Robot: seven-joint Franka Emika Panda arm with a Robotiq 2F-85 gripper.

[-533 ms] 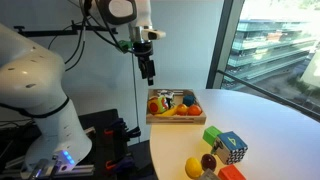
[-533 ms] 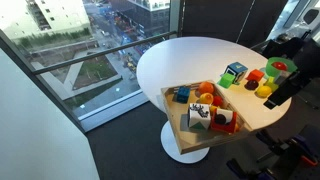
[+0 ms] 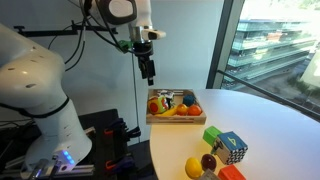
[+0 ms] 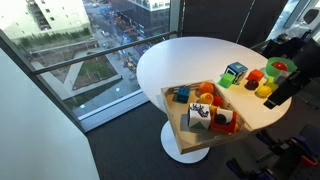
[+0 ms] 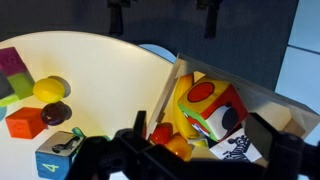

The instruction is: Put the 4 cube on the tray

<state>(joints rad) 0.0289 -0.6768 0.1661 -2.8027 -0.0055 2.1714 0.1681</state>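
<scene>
The 4 cube (image 3: 232, 148) is a small blue and white patterned cube. It sits on the white round table next to a green cube (image 3: 212, 135). In the wrist view the 4 cube (image 5: 58, 155) shows a blue face with a "4" at the lower left. It also shows in an exterior view (image 4: 235, 72). The light-wood tray (image 3: 165, 120) holds colourful fruit-like items and a patterned cube, and shows in the other views too (image 4: 172, 115) (image 5: 170, 92). My gripper (image 3: 148, 70) hangs high above the tray's near side, open and empty (image 5: 205, 152).
An orange-red block (image 5: 25, 122), a yellow fruit (image 5: 50, 88) and a dark fruit (image 5: 57, 112) lie close to the 4 cube. The table edge (image 3: 160, 150) curves near the tray. A window wall stands behind the table.
</scene>
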